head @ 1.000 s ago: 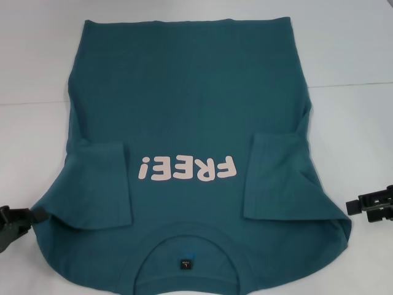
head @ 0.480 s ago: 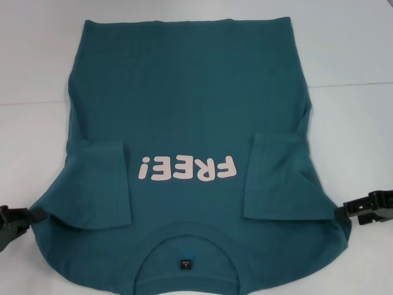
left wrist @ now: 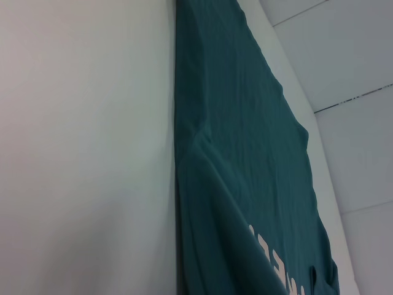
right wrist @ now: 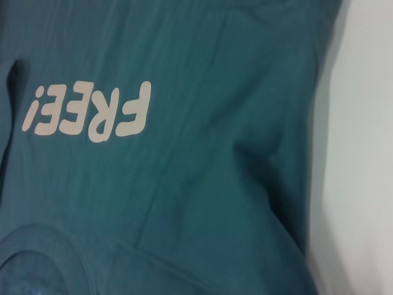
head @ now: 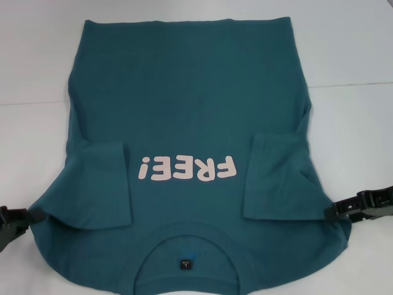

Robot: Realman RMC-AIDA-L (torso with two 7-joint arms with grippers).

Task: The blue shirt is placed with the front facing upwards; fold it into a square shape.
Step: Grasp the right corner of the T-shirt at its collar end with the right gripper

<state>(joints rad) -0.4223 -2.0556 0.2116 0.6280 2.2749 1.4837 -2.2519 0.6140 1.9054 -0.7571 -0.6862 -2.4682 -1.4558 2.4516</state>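
Left gripper (head: 31, 215) low at the left shoulder edge of the blue shirt (head: 184, 104), touching or just short of the cloth; fingers not clear enough to call. Shirt flat on the white desk (head: 37, 61), front up, both sleeves folded in, collar nearest the robot, hem far, long axis running away from the body. Right gripper (head: 334, 210) at the opposite shoulder edge, tip on or over the fabric, opening likewise impossible to tell. Shirt squarely between both grippers, each equally near its own shoulder.
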